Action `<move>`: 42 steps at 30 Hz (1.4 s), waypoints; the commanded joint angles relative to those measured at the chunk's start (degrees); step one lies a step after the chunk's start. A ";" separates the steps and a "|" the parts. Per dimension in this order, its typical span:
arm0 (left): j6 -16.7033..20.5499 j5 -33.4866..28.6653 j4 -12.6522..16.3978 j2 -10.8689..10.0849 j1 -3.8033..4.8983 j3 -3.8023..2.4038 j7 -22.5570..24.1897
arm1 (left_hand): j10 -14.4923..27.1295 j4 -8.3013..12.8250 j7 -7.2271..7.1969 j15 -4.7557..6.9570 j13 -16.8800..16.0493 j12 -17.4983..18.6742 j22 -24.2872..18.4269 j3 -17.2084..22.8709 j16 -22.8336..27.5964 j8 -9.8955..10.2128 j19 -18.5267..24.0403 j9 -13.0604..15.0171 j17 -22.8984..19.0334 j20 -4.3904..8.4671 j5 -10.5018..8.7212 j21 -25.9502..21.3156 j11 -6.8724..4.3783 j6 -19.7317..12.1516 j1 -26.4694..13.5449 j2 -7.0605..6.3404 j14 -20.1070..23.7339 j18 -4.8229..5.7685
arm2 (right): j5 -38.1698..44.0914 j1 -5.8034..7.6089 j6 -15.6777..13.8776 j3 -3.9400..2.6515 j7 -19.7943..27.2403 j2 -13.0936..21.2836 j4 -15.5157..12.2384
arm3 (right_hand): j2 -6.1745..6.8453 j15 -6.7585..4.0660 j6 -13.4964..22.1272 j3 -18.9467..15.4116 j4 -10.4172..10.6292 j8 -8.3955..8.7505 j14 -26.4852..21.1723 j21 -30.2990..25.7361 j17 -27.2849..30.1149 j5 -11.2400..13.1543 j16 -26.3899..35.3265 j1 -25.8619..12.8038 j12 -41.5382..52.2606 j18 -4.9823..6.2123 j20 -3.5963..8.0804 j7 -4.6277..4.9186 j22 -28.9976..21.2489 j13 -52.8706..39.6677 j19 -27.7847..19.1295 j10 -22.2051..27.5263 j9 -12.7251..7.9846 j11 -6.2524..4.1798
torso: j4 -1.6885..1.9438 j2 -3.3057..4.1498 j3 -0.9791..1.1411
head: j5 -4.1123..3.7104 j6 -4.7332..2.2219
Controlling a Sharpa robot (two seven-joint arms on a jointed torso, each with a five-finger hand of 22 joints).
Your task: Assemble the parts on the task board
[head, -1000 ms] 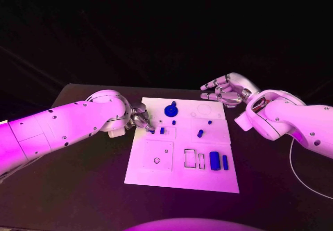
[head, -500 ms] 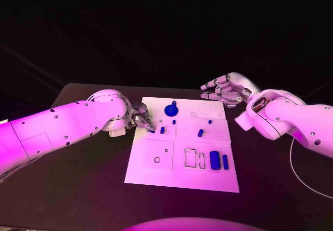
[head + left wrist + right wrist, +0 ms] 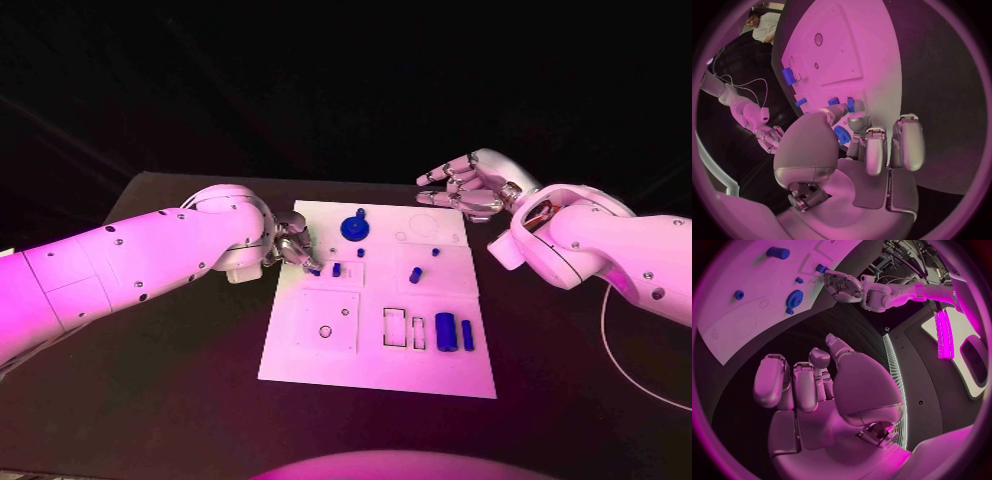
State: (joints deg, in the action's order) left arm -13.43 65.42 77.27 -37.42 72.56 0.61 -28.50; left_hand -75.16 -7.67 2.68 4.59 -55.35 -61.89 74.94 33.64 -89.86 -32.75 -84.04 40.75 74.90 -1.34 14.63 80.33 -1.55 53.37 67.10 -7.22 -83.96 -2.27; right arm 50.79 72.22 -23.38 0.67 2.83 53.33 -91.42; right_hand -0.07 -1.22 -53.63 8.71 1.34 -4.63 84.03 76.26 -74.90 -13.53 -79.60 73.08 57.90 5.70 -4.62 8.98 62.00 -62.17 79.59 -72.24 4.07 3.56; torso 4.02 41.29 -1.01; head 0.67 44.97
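Note:
The white task board [image 3: 378,370] lies in the middle of the black table. My left hand [image 3: 293,246] rests at the board's left edge, and its fingertips pinch a small blue part [image 3: 315,271] down on the board; from the right wrist this part [image 3: 821,268] sits at the tips of the left hand [image 3: 844,286]. A blue gear [image 3: 355,230] lies at the back of the board, with small blue pegs [image 3: 415,275] in the middle. Two longer blue pieces [image 3: 446,333] stand at the front right. My right hand [image 3: 469,188] hovers beyond the board's back right corner, fingers apart, holding nothing.
Outlined recesses [image 3: 329,322] mark the board's front left, and a narrow frame [image 3: 394,329] sits beside the long pieces. The table's far edge runs just behind the board. A thin white cable [image 3: 613,340] lies on the table at the right.

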 commanded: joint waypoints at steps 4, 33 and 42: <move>-0.78 0.08 -0.08 0.68 -0.38 0.24 0.28 | -0.31 5.29 -0.62 0.56 0.44 0.35 5.27 6.69 -0.14 -0.26 -1.86 -0.05 15.10 0.16 1.73 -0.29 -0.43 0.87 -3.66 -0.43 -6.04 -0.45 | 0.01 -0.03 0.63 -0.01 0.18 -0.05 -0.03 | -0.40 0.12 -0.42 0.08 0.45 -0.30 2.83 -0.20 0.02 -0.22 0.41 -0.09 0.19 -0.42 -0.10 -0.15 -0.03 0.00 -0.26 0.41 0.06 -0.04 | 0.05 -0.02 0.02 | -0.04 0.05; 0.62 0.29 -0.69 1.41 -0.38 0.25 -1.34 | -3.11 0.91 -1.88 1.36 -3.87 -3.51 7.14 -0.27 -0.14 -0.21 -2.68 -0.92 15.10 0.89 1.50 1.33 -1.43 4.48 -10.46 -1.41 -6.04 0.01 | 0.02 -0.02 1.60 -0.01 0.36 -0.05 -0.35 | -0.35 0.12 -0.46 0.08 0.40 -0.33 2.82 -0.25 0.09 -0.27 0.47 0.00 0.11 -0.41 -0.10 -0.17 -0.11 0.07 -0.30 0.49 0.07 -0.05 | 0.08 -0.02 -0.02 | -0.16 0.03; 0.05 0.76 -0.64 1.25 -0.38 0.24 -1.82 | -3.39 1.16 -2.10 1.45 -4.38 -3.89 7.20 -0.30 -0.14 -0.09 -2.70 -1.06 15.10 0.97 1.66 1.35 -1.60 4.74 -9.90 -0.85 -6.04 0.01 | 0.03 -0.02 1.71 -0.01 0.27 0.01 -0.33 | -0.37 0.12 -0.48 0.09 0.42 -0.34 2.82 -0.27 0.10 -0.32 0.48 0.01 0.10 -0.41 -0.10 -0.17 -0.13 0.09 -0.31 0.52 0.07 -0.05 | 0.06 -0.02 -0.04 | -0.14 0.03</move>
State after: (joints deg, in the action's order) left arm -12.21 65.71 76.57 -36.23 72.30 0.78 -29.88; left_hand -78.13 -6.68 0.70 5.66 -59.68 -65.46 74.92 33.45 -89.86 -33.03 -84.00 39.73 74.93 -0.89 16.33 81.44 -3.28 57.75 57.11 -8.61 -84.15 -2.26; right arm 50.76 72.22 -22.33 0.68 2.89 53.34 -91.70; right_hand -0.07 -1.22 -53.81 8.87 1.50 -4.63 84.03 76.26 -74.84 -13.52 -79.37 73.08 57.90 5.70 -4.63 8.80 61.95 -62.15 79.59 -72.24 4.07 3.56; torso 4.08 41.28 -1.03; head 0.52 45.03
